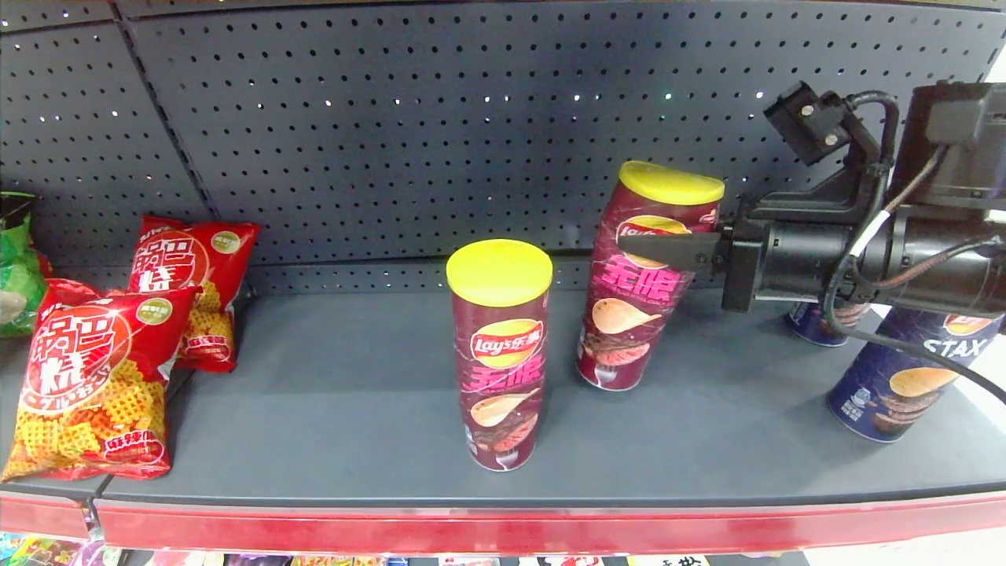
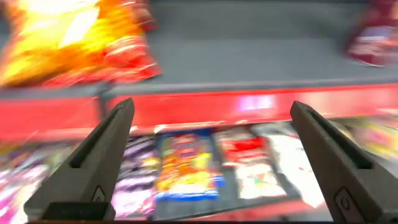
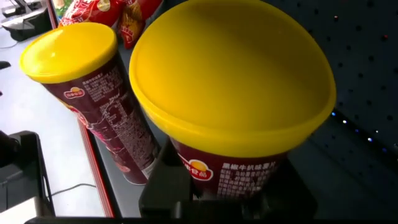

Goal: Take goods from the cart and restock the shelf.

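Note:
Two maroon chips cans with yellow lids stand on the grey shelf (image 1: pixel 354 424). The front can (image 1: pixel 499 354) is upright near the shelf's middle. Behind it to the right, the second can (image 1: pixel 640 303) leans toward the right, its base on the shelf, and my right gripper (image 1: pixel 659 248) is shut on its upper part from the right side. The right wrist view looks down on that held can's lid (image 3: pixel 230 81), with the other can (image 3: pixel 81 62) beside it. My left gripper (image 2: pixel 211 174) hangs open and holds nothing, in front of the shelf's red front edge (image 2: pixel 249 106).
Two red snack bags (image 1: pixel 98 377) (image 1: pixel 196 283) and a green bag (image 1: pixel 16 267) lie at the shelf's left end. Blue cans (image 1: pixel 896 377) (image 1: pixel 817 322) stand at the right under my right arm. Perforated panel behind. Packets (image 2: pixel 186 165) fill the lower shelf.

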Motion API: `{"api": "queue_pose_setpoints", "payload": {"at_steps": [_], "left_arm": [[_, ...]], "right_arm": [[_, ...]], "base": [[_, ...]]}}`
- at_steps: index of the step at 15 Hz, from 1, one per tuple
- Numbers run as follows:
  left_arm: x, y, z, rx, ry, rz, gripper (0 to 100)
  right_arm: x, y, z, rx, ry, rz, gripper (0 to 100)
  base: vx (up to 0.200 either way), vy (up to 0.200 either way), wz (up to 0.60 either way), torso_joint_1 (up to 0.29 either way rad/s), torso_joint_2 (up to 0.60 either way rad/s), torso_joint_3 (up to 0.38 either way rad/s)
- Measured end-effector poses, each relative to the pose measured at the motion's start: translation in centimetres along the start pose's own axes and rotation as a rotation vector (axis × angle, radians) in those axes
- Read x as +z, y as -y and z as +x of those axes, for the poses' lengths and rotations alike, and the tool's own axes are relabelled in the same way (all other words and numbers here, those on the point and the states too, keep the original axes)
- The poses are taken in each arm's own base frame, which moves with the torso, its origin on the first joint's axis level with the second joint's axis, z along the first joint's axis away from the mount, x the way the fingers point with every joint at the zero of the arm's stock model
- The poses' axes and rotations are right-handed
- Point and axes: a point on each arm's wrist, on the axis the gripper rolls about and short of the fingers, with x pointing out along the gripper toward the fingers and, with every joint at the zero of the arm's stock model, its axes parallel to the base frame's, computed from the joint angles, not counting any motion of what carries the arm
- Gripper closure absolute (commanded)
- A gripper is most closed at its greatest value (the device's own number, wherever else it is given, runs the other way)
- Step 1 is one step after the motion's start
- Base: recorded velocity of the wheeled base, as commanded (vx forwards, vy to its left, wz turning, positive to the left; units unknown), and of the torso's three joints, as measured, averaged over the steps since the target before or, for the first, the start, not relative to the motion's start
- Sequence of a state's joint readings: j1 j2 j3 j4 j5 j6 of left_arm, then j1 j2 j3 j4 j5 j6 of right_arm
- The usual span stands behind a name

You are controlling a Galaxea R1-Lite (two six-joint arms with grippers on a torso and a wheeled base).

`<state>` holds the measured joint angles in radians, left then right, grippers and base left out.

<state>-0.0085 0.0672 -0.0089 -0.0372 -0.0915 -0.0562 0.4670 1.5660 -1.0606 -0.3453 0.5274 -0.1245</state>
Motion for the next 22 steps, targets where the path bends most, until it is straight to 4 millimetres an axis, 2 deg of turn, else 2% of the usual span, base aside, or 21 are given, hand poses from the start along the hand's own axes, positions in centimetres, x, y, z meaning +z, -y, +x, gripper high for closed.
{"api": "queue_pose_setpoints", "payload": {"at_steps": [8, 15, 22], "left_arm": [[-0.3, -0.2, -0.6, 0.105, 0.046, -0.050, 0], [-0.7, -0.2, -0.5, 0.095, 0.024, 0.057, 0], [-0.7, -0.2, -0.5, 0.097, 0.025, 0.050, 0]], "right_arm": [[0.3, 0.0, -0.1, -0.001, 0.010, -0.006, 100], [1.0, -0.2, -0.5, -0.004, 0.032, -0.017, 100], [-0.3, -0.2, -0.1, 0.006, -0.008, 0.002, 100]], "base": [[0.000, 0.000, 0.00, 0.000, 0.00, 0.000], [0.000, 0.000, 0.00, 0.000, 0.00, 0.000], [0.000, 0.000, 0.00, 0.000, 0.00, 0.000]]}}
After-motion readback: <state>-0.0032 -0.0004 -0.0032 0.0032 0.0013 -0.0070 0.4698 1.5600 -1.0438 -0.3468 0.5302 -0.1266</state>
